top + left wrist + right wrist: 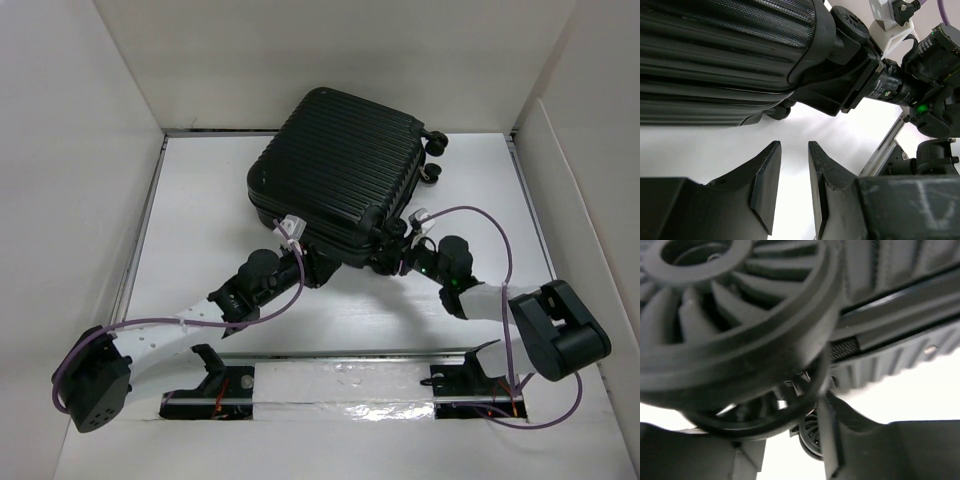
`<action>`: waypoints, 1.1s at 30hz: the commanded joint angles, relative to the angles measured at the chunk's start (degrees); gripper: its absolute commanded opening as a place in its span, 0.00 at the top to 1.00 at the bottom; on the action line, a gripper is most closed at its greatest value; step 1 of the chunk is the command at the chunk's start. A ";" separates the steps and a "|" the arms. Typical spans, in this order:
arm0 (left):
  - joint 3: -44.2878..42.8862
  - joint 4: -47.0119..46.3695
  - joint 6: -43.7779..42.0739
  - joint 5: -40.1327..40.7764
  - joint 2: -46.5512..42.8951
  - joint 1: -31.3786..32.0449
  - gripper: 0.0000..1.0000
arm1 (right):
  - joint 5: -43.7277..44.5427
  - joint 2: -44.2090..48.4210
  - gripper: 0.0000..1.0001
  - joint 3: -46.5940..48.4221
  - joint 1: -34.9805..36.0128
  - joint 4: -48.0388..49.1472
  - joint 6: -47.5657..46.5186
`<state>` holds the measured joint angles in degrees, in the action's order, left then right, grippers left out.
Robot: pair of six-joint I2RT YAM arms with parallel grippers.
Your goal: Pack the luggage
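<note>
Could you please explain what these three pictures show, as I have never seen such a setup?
Two robot arms are bolted at the near edge of a white table. The overhead picture shows both reaching the luggage, a closed black suitcase lying there. The other two pictures come from cameras on the wrists. The left gripper stands open and empty near the case. The right gripper is right against a caster wheel; it is too close and blurred to tell whether it grips it.
</note>
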<state>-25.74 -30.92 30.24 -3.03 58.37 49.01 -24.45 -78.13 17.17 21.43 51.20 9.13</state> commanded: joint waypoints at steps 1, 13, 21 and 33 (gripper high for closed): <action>0.42 -3.62 -0.80 -1.02 0.43 -0.15 0.74 | -4.38 -2.02 0.59 3.92 -0.07 7.42 -0.25; -1.86 -5.99 0.70 -1.54 7.54 -0.15 0.75 | -1.84 -1.77 1.00 -0.11 0.62 15.42 2.56; -9.32 -6.26 0.26 1.62 16.50 -0.67 0.75 | 18.09 5.69 1.00 -3.63 14.67 1.67 2.21; -17.94 -7.93 1.40 1.01 26.17 -1.73 0.76 | 43.69 16.71 1.00 -1.71 38.59 -17.10 9.50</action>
<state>-38.50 -32.53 31.83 -5.58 82.56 48.58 20.97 -61.06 13.15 53.89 36.86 15.16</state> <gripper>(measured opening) 0.246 0.072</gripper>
